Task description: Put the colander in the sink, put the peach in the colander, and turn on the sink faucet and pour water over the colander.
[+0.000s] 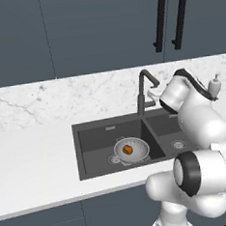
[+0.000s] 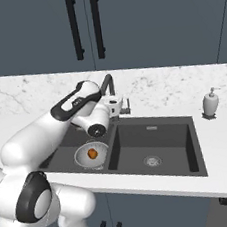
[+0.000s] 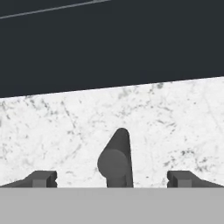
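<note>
colander (image 1: 131, 149) sits in the sink's (image 1: 92, 136) left basin with the peach (image 1: 128, 150) inside it. gripper (image 3: 112, 179) hovers at the sink faucet (image 1: 143, 90), fingers spread wide either side of its spout, not touching.

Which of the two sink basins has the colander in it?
The left basin holds the colander, with the peach inside it. The right basin shows just its round drain.
</note>
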{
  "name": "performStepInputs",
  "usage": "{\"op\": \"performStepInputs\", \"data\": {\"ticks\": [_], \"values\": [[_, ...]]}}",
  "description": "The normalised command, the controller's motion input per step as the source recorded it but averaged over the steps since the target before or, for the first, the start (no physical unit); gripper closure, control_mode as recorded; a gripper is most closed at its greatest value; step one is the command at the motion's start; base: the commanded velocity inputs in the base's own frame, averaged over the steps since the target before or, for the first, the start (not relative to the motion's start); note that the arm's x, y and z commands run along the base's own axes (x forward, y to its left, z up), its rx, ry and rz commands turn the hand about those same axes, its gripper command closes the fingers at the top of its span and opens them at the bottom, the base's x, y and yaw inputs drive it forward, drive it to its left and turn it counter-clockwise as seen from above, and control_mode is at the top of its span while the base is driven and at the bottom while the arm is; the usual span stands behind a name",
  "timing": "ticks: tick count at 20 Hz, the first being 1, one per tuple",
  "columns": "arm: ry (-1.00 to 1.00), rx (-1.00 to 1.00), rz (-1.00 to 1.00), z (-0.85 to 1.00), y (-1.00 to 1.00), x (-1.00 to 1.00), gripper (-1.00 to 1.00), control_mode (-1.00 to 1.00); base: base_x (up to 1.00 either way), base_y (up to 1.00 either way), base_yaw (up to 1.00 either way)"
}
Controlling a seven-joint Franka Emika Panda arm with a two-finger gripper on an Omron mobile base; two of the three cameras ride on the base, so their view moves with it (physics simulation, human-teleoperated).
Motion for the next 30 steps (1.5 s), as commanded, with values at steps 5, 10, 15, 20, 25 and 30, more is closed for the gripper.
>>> {"op": "performStepInputs", "data": {"ticks": [5,10,15,20,25,30], "values": [[0.0,0.0,0.0,-0.01,0.0,0.0,-1.0,-1.0,0.0,0.0,0.0],[0.0,0.0,0.0,0.01,-0.01,0.0,-1.0,-1.0,0.0,0.0,0.0],[0.01,0.0,0.0,0.06,0.0,0.12,-1.0,-1.0,0.0,0.0,0.0],[0.03,0.0,0.0,0.12,0.0,0.15,-1.0,-1.0,0.0,0.0,0.0],[0.02,0.0,0.0,0.08,0.0,0.15,-1.0,-1.0,0.0,0.0,0.0],[0.02,0.0,0.0,0.04,0.0,0.1,-1.0,-1.0,0.0,0.0,0.0]]}}
